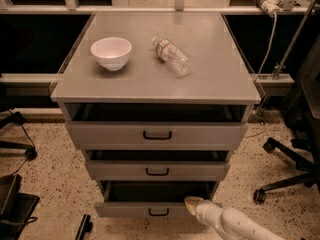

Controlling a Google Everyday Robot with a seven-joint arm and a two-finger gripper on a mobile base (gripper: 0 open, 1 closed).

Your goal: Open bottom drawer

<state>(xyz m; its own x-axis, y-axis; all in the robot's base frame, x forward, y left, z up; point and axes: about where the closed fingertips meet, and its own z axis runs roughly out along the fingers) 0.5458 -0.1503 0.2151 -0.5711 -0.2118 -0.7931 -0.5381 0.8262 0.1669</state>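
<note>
Camera view looks down at you on a three-drawer grey metal cabinet (210,84) that fills the middle of the frame. On its flat top, a round white bowl (111,52) sits upright at about 10 o'clock from the centre of the top. A clear plastic water bottle (172,56) lies on its side at about 1 o'clock, well apart from the bowl. Below the top you see the wide grey top drawer (110,134) and the grey middle drawer (117,170), each with a small black loop handle and a dark gap above its front. The bottom drawer (122,209), the lowest and narrowest-looking grey front, is at 6 o'clock in the frame. Its front stands out from the cabinet body, with a dark opening showing above it. Its small black loop handle (158,212) is at the middle of the front, near the lower frame edge. The gripper (192,204), a pale yellowish tip on a white rounded arm (235,225), is at about 5 o'clock. It rests against the right end of the bottom drawer's front, just right of the loop handle. You cannot tell whether the gripper is open or closed. The arm runs away from it toward the lower right corner. A speckled stone floor (50,179) surrounds the cabinet, and a black wheeled chair base (285,171) stands at 4 o'clock.
</note>
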